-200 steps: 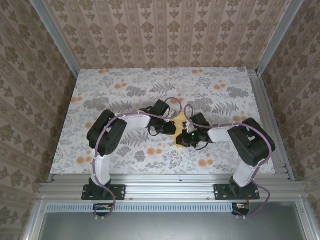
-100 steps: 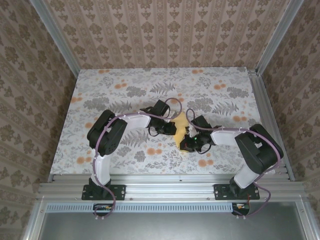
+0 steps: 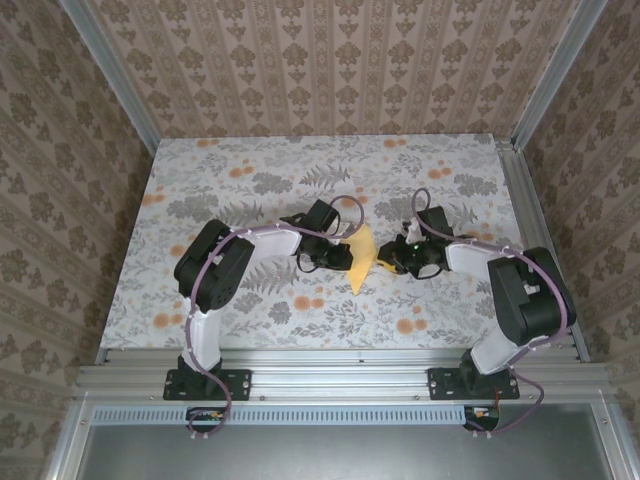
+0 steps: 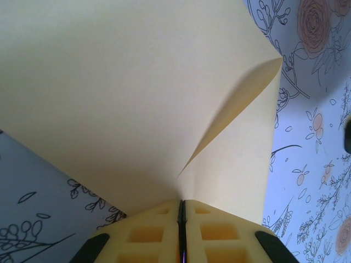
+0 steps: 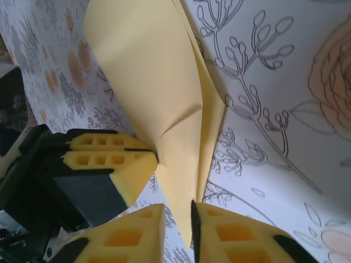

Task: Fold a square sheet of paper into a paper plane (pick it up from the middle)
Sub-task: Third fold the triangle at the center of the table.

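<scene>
right end effector (image 5: pixel 178 226) swings out right, jaws now slightly spread and empty, clear of the sheet of paper (image 5: pixel 159 82); left end effector (image 4: pixel 181 219) pinches its fold. once released, the creases may spring open.

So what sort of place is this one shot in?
Probably a purpose-built robot test cell, not a home: wallpaper-print panels on an aluminium frame box in a floral tabletop, with left arm and right arm bolted to its near rail.

we log: sheet of paper (image 3: pixel 360 266) lying on the table (image 3: pixel 250 170) middle, between both grippers; left gripper (image 3: pixel 349 256) at its left edge, clamped on it; right gripper (image 3: pixel 382 266) at its right, nothing between the parted fingers.
</scene>
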{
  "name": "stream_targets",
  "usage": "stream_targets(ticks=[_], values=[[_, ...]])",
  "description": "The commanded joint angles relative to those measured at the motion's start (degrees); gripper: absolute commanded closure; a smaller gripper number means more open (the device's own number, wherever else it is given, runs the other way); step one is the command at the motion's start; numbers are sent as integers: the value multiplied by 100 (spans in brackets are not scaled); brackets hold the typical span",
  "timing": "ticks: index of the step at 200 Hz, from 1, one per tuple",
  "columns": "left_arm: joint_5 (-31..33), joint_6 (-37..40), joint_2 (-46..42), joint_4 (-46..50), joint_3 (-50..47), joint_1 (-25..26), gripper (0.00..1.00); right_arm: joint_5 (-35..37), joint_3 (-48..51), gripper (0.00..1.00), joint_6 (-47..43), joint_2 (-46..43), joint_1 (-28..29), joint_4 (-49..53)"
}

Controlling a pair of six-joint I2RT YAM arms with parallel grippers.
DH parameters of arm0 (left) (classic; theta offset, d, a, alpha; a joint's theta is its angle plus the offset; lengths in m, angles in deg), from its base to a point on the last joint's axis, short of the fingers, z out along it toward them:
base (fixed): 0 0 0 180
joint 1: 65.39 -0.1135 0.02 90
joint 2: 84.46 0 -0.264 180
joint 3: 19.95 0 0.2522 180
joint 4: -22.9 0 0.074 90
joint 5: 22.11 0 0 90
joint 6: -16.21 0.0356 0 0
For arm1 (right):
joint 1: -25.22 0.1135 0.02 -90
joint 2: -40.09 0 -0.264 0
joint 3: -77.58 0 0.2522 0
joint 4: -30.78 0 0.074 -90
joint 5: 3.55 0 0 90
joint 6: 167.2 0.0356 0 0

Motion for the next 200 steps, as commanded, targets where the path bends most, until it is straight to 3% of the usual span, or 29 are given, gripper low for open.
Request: stream_targets(ticks=[1,65,146,200], values=[[455,130,241,606,-294,-22,90,-113,-252,74,70,253,-25,-153],[438,119,266,583,-304,-21,90,-22,-712,72,-120,866,-34,-2],[423,127,318,596,-310,-21,90,413,-842,67,-482,814,-18,685],[401,127,325,608,-277,-21,90,80,-867,68,-311,992,75,164]])
